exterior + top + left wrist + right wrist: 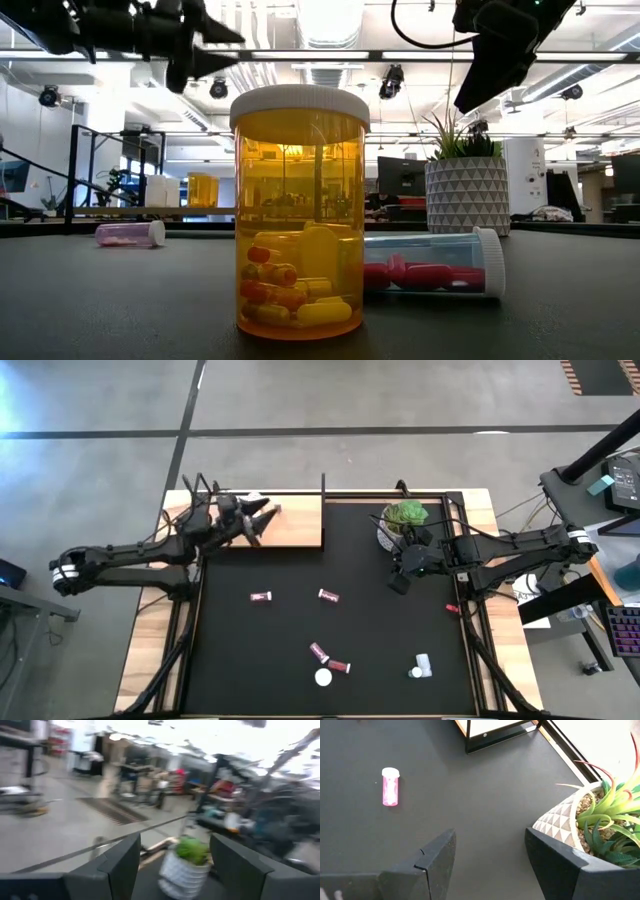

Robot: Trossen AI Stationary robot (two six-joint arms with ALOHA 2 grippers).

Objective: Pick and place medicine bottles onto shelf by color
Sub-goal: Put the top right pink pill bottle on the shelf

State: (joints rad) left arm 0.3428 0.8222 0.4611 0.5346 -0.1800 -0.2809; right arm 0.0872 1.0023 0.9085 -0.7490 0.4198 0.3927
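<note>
Left arm up over the shelf, bottles scattered on the mat

The left gripper [268,515] hovers over the wooden shelf [295,530] at the far left of the worktop [150,650], its fingers [122,862] spread apart with nothing between them in its own wrist view, which looks level across at the potted plant [402,520]; I judge it has nothing to carry just now. The right gripper [400,582] waits beside the plant, fingers [437,855] released and empty above bare black mat [390,650]. The medicine bottles lie loose on the mat: two pinkish ones [261,597] mid-mat, a maroon pair and a white cap [322,677] near the front edge, a white one [421,666] to the right. An amber bottle [300,210] stands upright close to the low camera, a red-pill bottle [435,270] on its side behind it
</note>
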